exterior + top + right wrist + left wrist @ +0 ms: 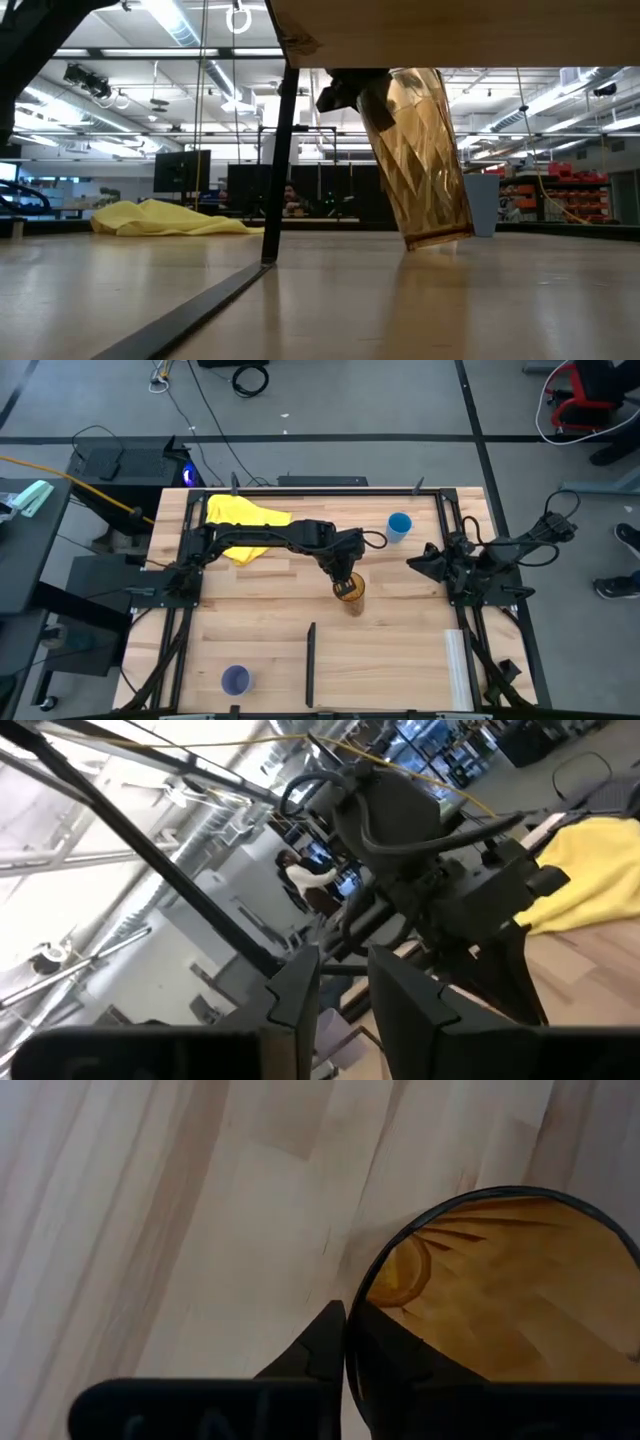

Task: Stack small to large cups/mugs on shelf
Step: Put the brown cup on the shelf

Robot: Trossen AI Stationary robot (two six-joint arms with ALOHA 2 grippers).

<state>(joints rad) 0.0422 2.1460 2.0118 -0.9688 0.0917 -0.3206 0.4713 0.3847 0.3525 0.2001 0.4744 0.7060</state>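
Amber tumbler [422,160] tilted mid-tabletop, rim pinched by my left gripper [345,575] | top cut off low view | right gripper [425,560] right edge, fingers nearly closed, empty

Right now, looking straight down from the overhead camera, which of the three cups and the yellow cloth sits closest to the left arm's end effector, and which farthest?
1. Tall translucent amber tumbler: gripped at its rim by the left end effector, mid-table.
2. Small bright blue cup: toward the back right.
3. Crumpled yellow cloth: back left, under the arm.
4. Short lavender-purple cup: front left, farthest.
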